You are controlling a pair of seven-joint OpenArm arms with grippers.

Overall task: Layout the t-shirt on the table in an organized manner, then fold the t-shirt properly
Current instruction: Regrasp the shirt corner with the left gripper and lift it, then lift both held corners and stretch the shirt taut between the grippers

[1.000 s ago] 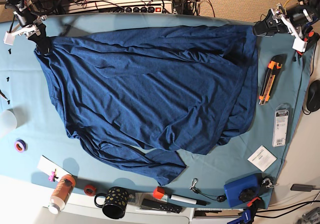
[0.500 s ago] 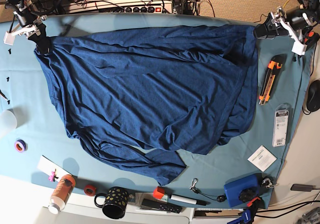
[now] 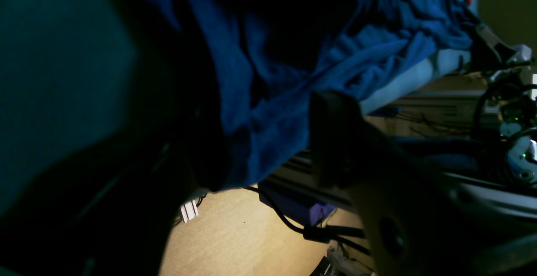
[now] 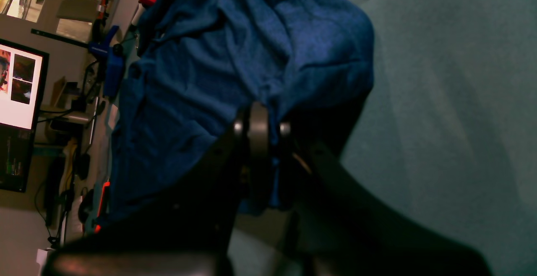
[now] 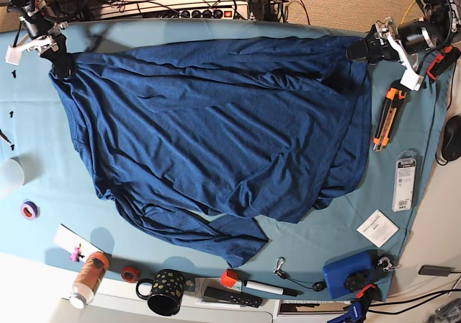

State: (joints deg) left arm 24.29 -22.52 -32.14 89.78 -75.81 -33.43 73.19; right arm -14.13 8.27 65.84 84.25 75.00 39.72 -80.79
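Navy heathered t-shirt (image 5: 216, 135) lies spread and wrinkled across the teal-covered table (image 5: 43, 186), its lower edge bunched near the front. Right gripper (image 5: 61, 65), at the far corner, is clamped on a pinch of the fabric. Left gripper (image 5: 358, 51) sits at the opposite far corner, its fingers parted around a fold of cloth; it is closing but does not grasp yet. An orange utility knife (image 5: 383, 117) lies just beside the shirt.
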